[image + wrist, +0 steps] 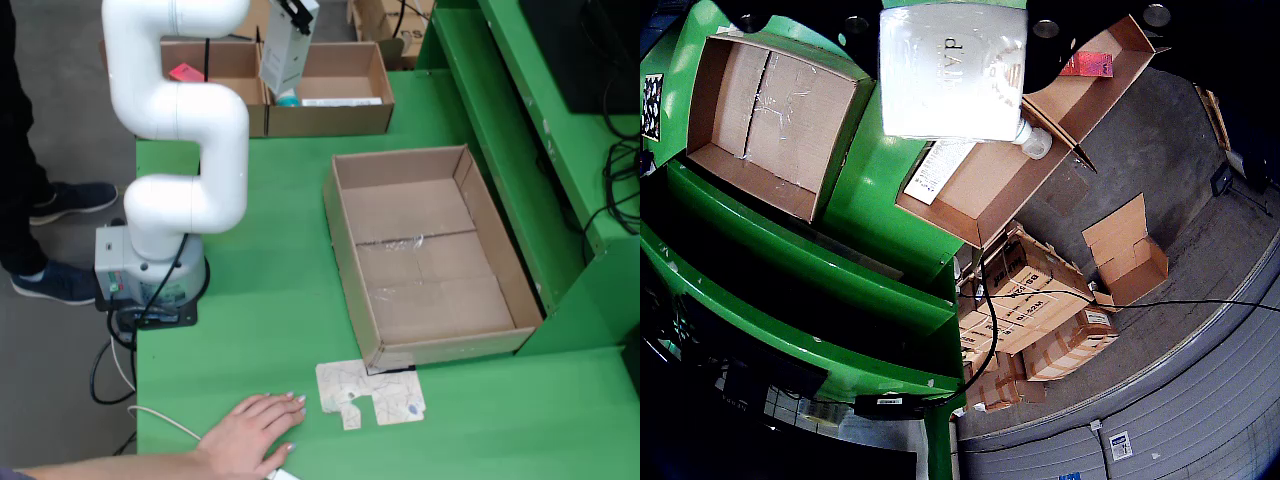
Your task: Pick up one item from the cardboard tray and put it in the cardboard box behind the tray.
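The cardboard tray [425, 260] lies open on the green table and shows nothing inside; the gripper view has it at upper left [760, 110]. My gripper [297, 12] is at the top edge, shut on a white box-like pack [285, 55] that hangs down. The pack fills the top of the gripper view [952, 70]. It hangs above the left end of the right-hand cardboard box [335, 118] behind the tray, near the wall shared with the left box [215, 60]. The fingers show on either side of the pack in the gripper view.
The right box holds a flat white carton [340, 101], and the left box holds a pink item [185, 72]. A person's hand [255, 430] rests on the table's front edge beside a cardboard scrap [370, 395]. The arm's base [150, 275] stands at the table's left.
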Motion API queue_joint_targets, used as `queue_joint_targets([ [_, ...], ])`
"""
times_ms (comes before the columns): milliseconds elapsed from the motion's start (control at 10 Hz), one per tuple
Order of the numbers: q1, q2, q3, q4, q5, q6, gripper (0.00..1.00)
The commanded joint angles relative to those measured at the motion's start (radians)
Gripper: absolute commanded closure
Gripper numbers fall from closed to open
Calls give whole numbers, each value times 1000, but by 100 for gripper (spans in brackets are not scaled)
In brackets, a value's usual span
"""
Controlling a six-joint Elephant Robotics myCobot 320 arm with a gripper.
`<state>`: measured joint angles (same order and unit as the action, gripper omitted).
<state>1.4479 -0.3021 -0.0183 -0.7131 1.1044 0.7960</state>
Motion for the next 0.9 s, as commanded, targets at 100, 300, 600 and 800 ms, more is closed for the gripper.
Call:
queue_joint_targets([
  [100, 9, -14, 18, 82, 12, -59, 100],
  [300, 18, -47, 18, 161, 3, -101, 100],
  [600, 10, -98, 18, 238, 3, -143, 100],
  [800, -10, -144, 18, 318, 7, -187, 100],
])
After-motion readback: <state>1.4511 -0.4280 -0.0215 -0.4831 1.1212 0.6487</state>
